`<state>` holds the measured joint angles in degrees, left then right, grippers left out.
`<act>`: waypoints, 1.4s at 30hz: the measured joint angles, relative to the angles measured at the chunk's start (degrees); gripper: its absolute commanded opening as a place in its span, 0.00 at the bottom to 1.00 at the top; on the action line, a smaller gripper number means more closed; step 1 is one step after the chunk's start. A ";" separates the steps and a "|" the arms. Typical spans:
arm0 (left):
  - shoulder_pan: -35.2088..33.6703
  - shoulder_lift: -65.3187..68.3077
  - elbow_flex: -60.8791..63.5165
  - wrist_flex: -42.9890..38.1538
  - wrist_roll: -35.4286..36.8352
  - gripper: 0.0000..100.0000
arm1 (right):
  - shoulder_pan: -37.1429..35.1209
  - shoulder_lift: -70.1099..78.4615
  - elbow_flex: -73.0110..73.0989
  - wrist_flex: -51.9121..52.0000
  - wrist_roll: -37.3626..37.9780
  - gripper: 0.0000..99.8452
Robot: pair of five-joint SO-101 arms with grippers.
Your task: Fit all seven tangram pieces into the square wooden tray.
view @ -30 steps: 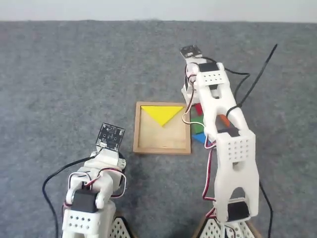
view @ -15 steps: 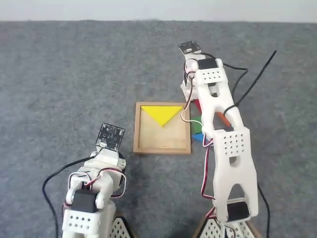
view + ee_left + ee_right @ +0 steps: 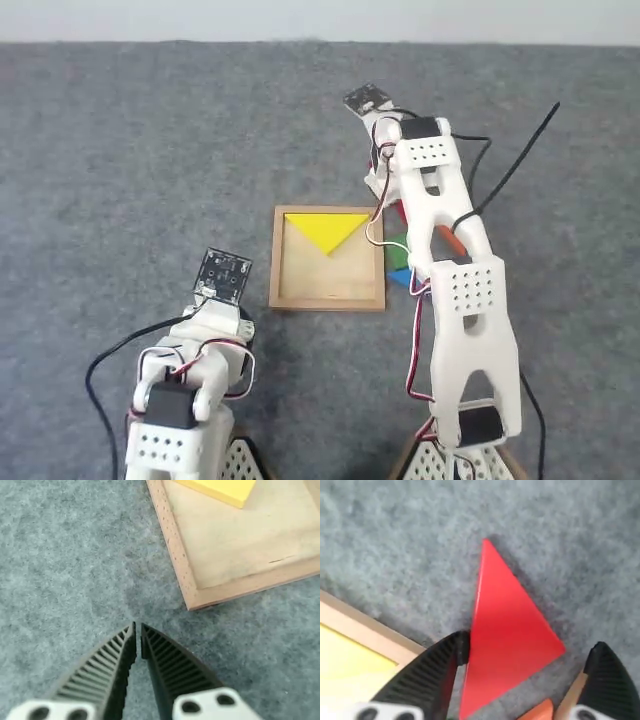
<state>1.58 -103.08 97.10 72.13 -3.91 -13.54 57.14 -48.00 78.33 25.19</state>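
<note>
While the spread-apart right end effector (image 3: 530, 646) is straddling the red triangle (image 3: 507, 627), that piece is looking thin, stiff, light (probably slick). Its edges are offering the grip.

The tray (image 3: 327, 300) lies on the desk (image 3: 120, 150), one triangle (image 3: 325, 230) in its far half. More pieces (image 3: 398, 262) lie just right of it. The right tool (image 3: 530, 647) straddles a loose triangle (image 3: 505, 620) by its far right corner.

grey felt table cover (image 3: 150, 150), pale wall strip (image 3: 300, 18) behind
</note>
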 measured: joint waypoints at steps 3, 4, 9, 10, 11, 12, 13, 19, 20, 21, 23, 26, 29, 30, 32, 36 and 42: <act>0.00 0.00 0.00 0.00 0.00 0.02 | -0.09 1.49 -0.88 0.00 0.62 0.36; 0.00 0.00 0.00 0.00 0.00 0.02 | -0.09 1.85 -1.23 0.00 0.62 0.33; -0.09 0.00 0.00 0.00 0.00 0.02 | -0.09 3.69 -4.22 1.58 1.05 0.22; -0.09 0.00 0.00 0.00 0.00 0.02 | -0.09 4.13 -5.45 2.46 1.05 0.22; -0.09 0.00 0.00 0.00 0.00 0.02 | 0.09 4.84 -7.03 3.25 1.05 0.23; -0.09 0.00 0.00 0.00 0.00 0.02 | 0.26 5.19 -7.56 3.78 1.05 0.23; -0.09 0.00 0.00 0.00 0.00 0.02 | 0.26 5.27 -7.91 4.31 1.05 0.23; -0.09 0.00 0.00 0.00 0.00 0.02 | 0.18 5.45 -8.44 5.54 -5.45 0.22; -0.09 0.00 0.00 0.00 0.00 0.02 | 0.26 5.45 -8.62 5.98 -6.86 0.22; -0.09 0.00 0.00 0.00 0.00 0.02 | 0.35 5.45 -9.23 6.59 -8.18 0.22; 0.00 0.00 0.00 0.00 0.00 0.02 | 0.88 5.63 -10.73 8.53 -10.02 0.22; 0.00 0.00 0.00 0.00 0.00 0.02 | 1.05 5.98 -14.59 12.92 -11.52 0.22; -0.09 0.00 0.00 0.00 0.00 0.02 | 1.14 5.98 -20.13 19.08 -12.04 0.22; -0.09 0.00 0.00 0.00 0.00 0.02 | 0.88 5.98 -22.07 20.92 -12.22 0.22; -0.09 0.00 0.00 0.00 0.00 0.02 | -0.09 5.98 -24.88 22.07 -13.36 0.22; 0.00 0.00 0.00 0.00 0.00 0.02 | -1.76 5.98 -27.43 22.15 -15.91 0.23; 0.00 0.00 0.00 0.00 0.00 0.02 | -1.76 5.98 -27.25 22.15 -15.03 0.27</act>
<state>1.58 -103.08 97.10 72.13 -3.91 -15.30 63.12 -75.25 100.48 10.15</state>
